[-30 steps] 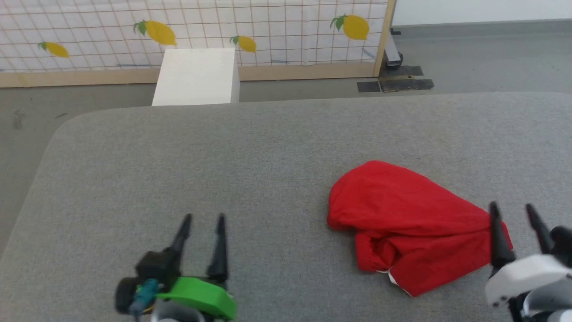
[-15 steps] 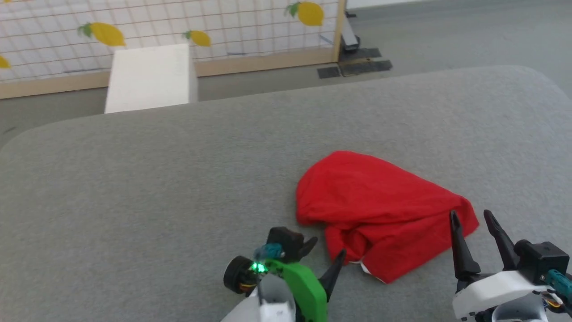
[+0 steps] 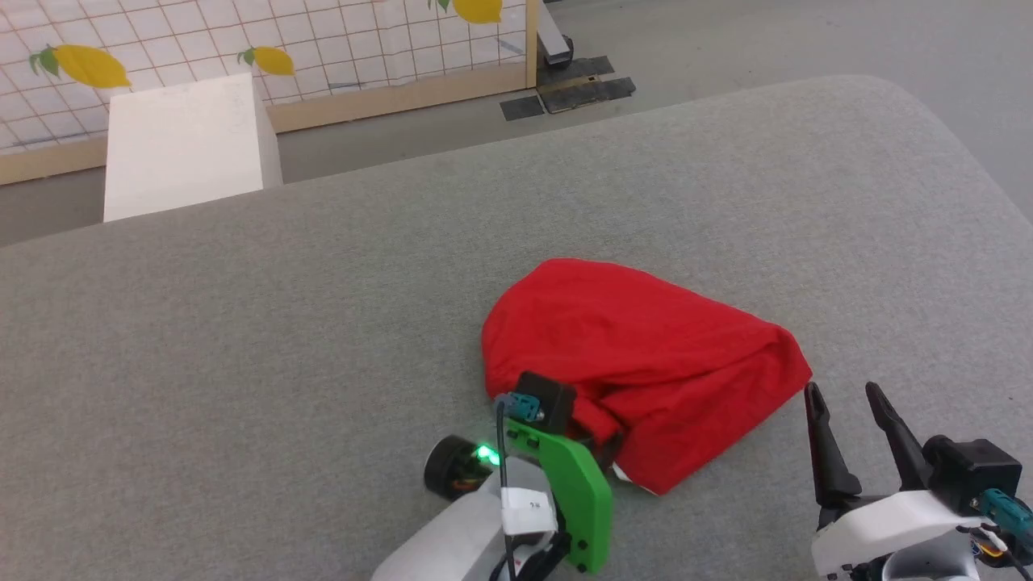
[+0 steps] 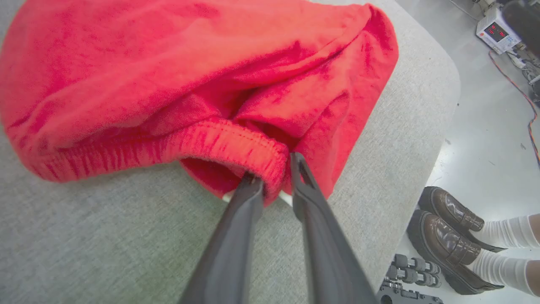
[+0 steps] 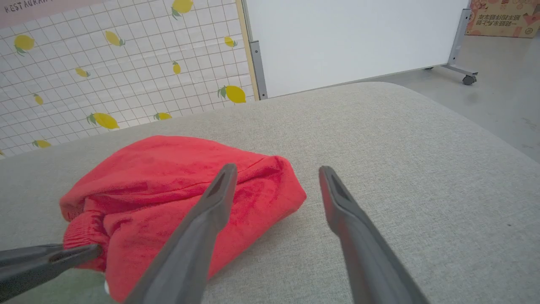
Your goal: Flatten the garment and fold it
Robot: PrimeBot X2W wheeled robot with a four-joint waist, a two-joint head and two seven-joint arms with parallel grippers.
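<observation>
**Head view, lower centre:** the fingertips of the left gripper (image 3: 604, 445) are masked by its own black camera block (image 3: 545, 399) and by a fold of the red shorts (image 3: 637, 347). The shorts lie bunched, so their white trim shows as a mere sliver at the lower hem.

**Left wrist view:** one fingertip lies under the waistband (image 4: 219, 143). At lower right, a person's legs (image 4: 512, 234) above brown shoes (image 4: 447, 228) are cut by the frame edge. At upper right, the red digits on a meter (image 4: 498, 31) are too small to read.

**Right wrist view, upper right:** a cardboard box (image 5: 504, 17) is cropped and its print is illegible.

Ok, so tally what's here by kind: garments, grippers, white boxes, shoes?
red garment: 1
grippers: 2 (left gripper, right gripper)
white box: 1
brown shoes: 2
Total: 6
</observation>
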